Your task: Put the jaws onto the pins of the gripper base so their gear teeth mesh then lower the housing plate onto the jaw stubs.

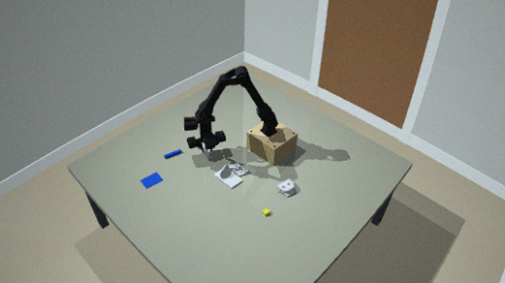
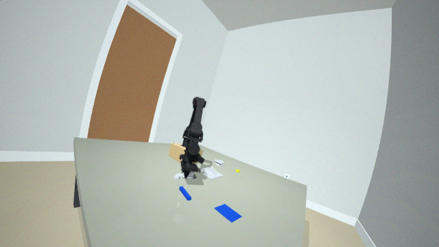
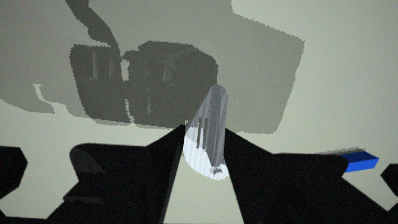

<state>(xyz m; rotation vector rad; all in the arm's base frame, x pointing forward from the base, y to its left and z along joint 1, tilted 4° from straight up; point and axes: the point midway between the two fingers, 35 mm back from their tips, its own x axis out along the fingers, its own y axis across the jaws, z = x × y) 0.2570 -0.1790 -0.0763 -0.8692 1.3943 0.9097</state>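
My gripper (image 1: 206, 149) (image 2: 188, 175) (image 3: 202, 130) points down and is shut on a white jaw (image 3: 204, 142) (image 2: 178, 176). The jaw stands narrow between the fingertips in the wrist view, with a curved, ribbed end toward the camera. Whether it touches the table cannot be told. A flat white part (image 1: 231, 180) (image 2: 215, 174) lies beside the gripper, with a raised or overlapping white piece (image 1: 239, 169) at its edge; pins and teeth are too small to make out. A smaller white part (image 1: 286, 187) (image 2: 219, 162) with two dark holes lies farther off.
A blue bar (image 1: 172, 154) (image 2: 185, 193) (image 3: 362, 161) and a flat blue square (image 1: 151, 180) (image 2: 228, 213) lie on the table's far side from the arm's wooden base block (image 1: 273, 144) (image 2: 176, 151). A small yellow cube (image 1: 266, 212) (image 2: 237, 171) lies near the two-holed part.
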